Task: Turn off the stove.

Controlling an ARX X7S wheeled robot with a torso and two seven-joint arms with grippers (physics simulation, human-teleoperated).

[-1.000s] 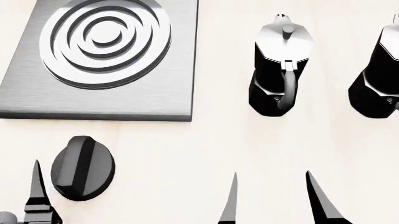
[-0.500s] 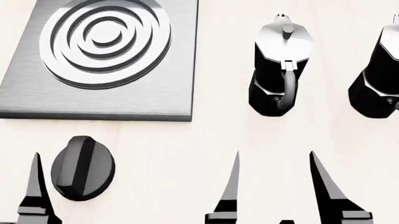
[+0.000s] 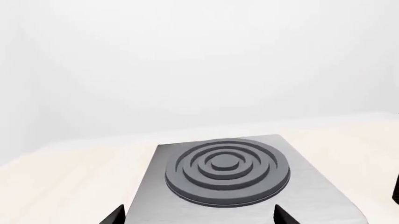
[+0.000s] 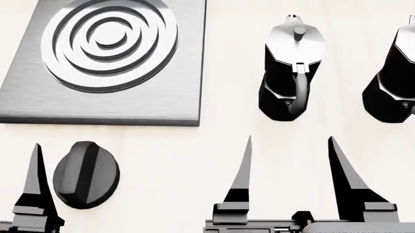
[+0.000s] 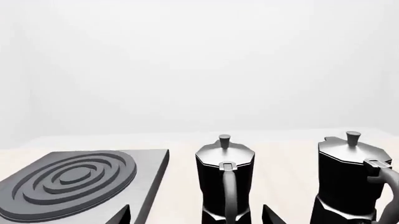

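The stove point(image 4: 162, 92) is a flat brushed grey plate with a ringed burner point(image 4: 109, 39), lying at the upper left of the head view. Its round black ridged knob point(image 4: 86, 174) lies on the table just in front of the plate. Only one finger point(image 4: 34, 191) of my left gripper shows there, close to the left of the knob and apart from it. In the left wrist view the left gripper point(image 3: 199, 218) is open, facing the stove point(image 3: 311, 186); the knob is hidden there. My right gripper point(image 4: 290, 141) is open and holds nothing.
Two black-and-silver moka pots point(image 4: 292, 68) point(image 4: 392, 73) stand right of the stove, the nearer one straight ahead of the right gripper point(image 5: 196, 215). Both pots point(image 5: 224, 182) point(image 5: 349, 177) show in the right wrist view. The tabletop point(image 4: 194, 160) is pale wood.
The right gripper's fingers have moved forward into the head view, toward the nearer moka pot. The left finger has crept forward a little beside the knob. Knob and pots have not moved.
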